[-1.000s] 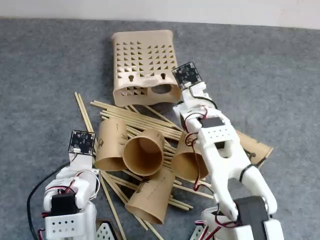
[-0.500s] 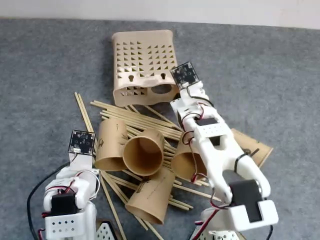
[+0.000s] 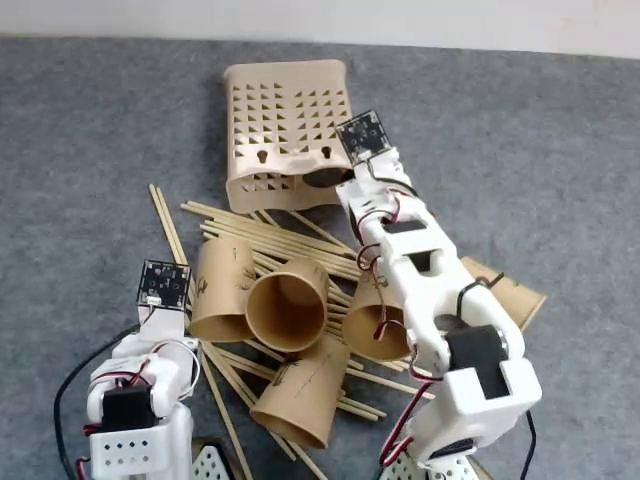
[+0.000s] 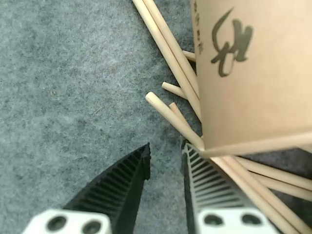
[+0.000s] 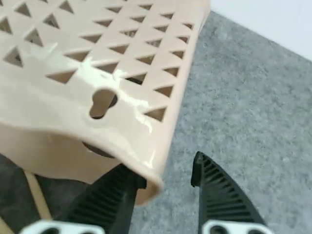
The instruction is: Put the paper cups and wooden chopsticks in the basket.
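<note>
Lying on its side just ahead of the right tool [image 5: 168,170], the beige perforated basket [image 3: 288,130] turns its mouth toward the arms; its contents cannot be told. Brown paper cups [image 3: 288,305] lie on their sides over a fan of wooden chopsticks [image 3: 270,238] on the grey table [image 3: 560,150], with the sticks' long axes running crosswise ahead of the left tool [image 4: 165,146].

Left wrist view: the tool is slightly parted and empty. A printed cup [image 4: 248,73] lies just ahead, beside its right finger.

Right wrist view: the tool is open, with the basket's corner at one finger.
</note>
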You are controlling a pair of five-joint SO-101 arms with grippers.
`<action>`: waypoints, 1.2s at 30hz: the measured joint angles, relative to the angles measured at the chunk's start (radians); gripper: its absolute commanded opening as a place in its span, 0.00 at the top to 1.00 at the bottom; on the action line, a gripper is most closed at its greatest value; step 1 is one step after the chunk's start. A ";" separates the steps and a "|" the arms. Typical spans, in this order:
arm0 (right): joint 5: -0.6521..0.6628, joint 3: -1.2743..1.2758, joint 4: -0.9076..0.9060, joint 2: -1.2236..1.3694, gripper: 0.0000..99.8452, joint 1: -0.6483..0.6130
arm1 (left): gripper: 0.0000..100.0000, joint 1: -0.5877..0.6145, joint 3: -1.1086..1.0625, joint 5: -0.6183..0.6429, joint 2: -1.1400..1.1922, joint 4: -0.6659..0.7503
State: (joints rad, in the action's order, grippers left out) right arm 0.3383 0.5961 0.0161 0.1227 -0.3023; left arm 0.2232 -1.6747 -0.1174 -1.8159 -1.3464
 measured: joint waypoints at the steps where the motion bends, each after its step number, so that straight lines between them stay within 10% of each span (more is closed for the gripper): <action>1: 0.000 -0.006 0.011 0.009 0.84 0.000 | 0.88 0.000 0.000 0.000 0.000 0.000; 9: 0.000 -0.009 0.069 0.038 1.00 0.000 | 0.88 0.000 0.000 0.000 0.000 0.000; 21: -0.095 -0.008 0.051 -0.066 0.99 0.038 | 0.88 0.000 0.000 0.000 0.000 0.000; 36: -0.267 0.032 -0.470 -0.537 0.99 0.101 | 0.88 0.000 0.000 0.000 0.000 0.000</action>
State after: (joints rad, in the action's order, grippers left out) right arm 0.0713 0.6283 -0.4534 -0.4143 -0.2010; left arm 0.2232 -1.6747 -0.1174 -1.8159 -1.3464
